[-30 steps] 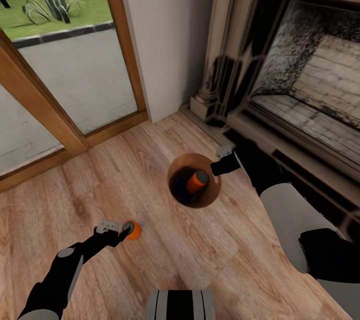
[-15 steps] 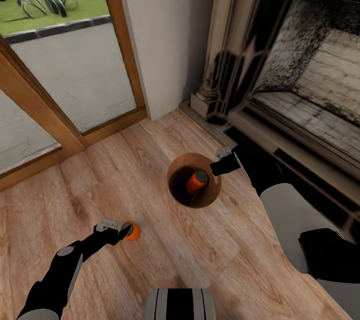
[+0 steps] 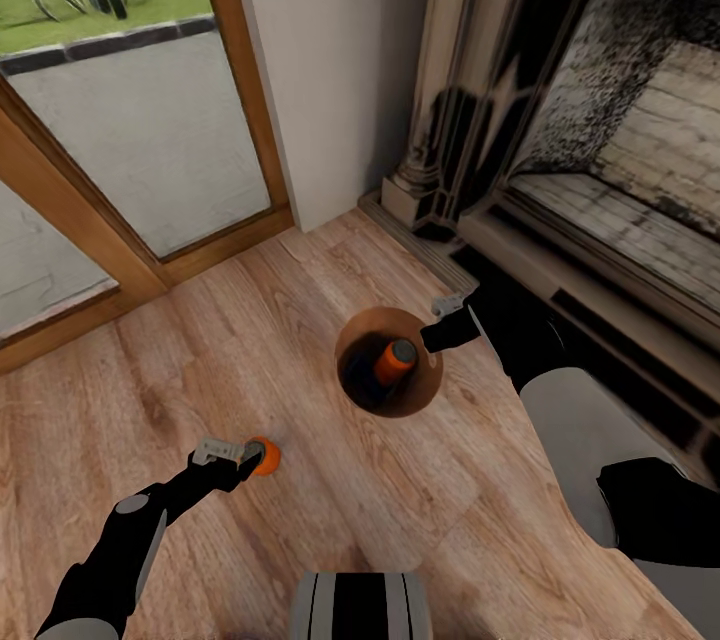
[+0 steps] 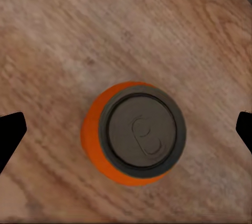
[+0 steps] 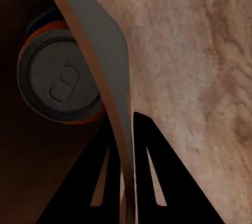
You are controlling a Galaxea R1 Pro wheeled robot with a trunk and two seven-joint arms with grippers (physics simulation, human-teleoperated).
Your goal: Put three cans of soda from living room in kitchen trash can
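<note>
Orange aluminium soda can stands upright on the light wood plank floor, directly below the left gripper, whose two dark fingertips sit spread well apart on either side of the can without touching it. A second orange soda can with a grey top lies tilted inside the round tapered bin with the copper-brown interior; a dark blue edge showing behind it in the right wrist view may be the third can, but this cannot be confirmed. The right gripper is clamped on the bin's thin rim, one finger inside and one outside. Judged status: at least one can is loaded, one remains on the floor, and the bin is beside the stone-framed brick fireplace and the wood-framed glass door, not yet in the kitchen.
</note>
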